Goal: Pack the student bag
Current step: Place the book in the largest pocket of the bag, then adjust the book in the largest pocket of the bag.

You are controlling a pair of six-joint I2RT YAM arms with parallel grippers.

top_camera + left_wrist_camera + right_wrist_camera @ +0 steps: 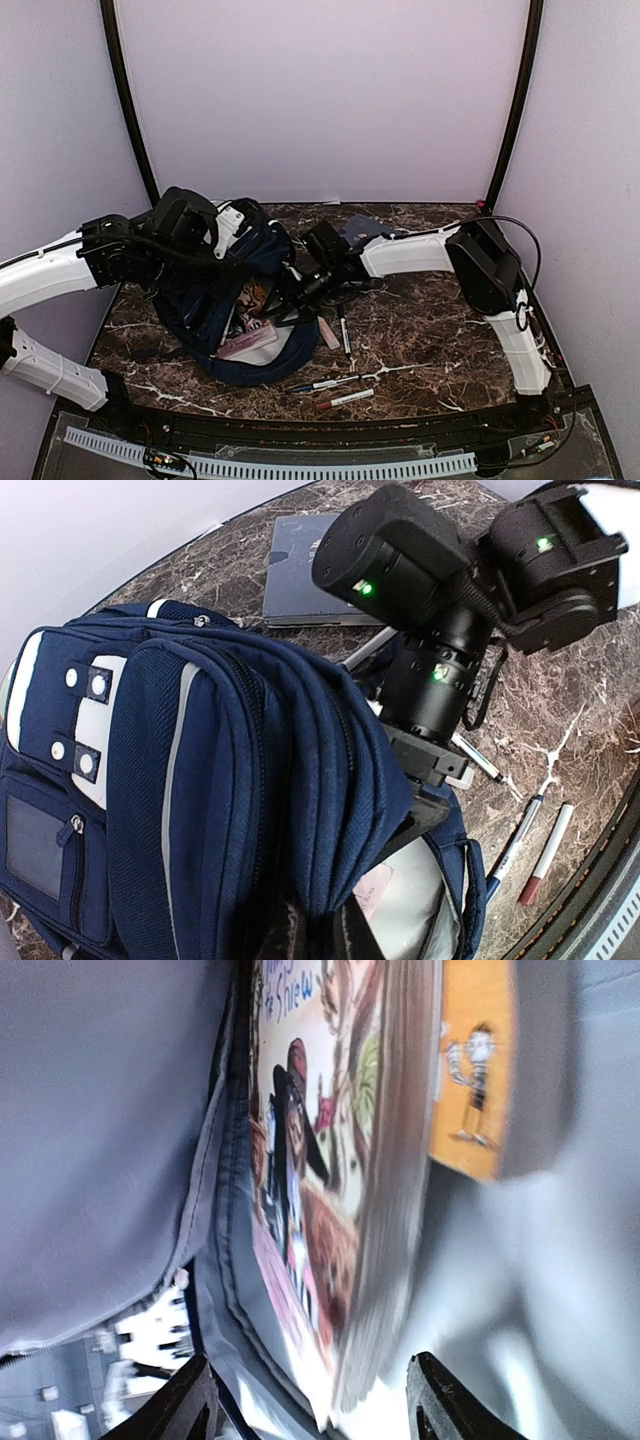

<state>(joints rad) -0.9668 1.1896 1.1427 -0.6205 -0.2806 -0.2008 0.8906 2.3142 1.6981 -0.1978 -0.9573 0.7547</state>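
Top external view shows the soft, floppy student bag point(205, 305) slumped at nine o'clock on the counter point(430, 340), probably heavy with books point(252, 305) and best grabbed by its top edge; the right gripper point(312, 1402) has its jaws spread inside, while the left gripper point(228, 228) jaws cannot be told.

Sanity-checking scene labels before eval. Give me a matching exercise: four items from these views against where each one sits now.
Things
1. student bag
2. flat dark book
3. red-capped marker
4. illustrated book

Places
A. lying flat at the far side of the table, behind the bag
B. inside the bag's open compartment
C. on the table left of centre, main compartment gaping open
D. on the table toward the near edge, beside a blue-tipped pen

Pairs: 1-C, 2-A, 3-D, 4-B
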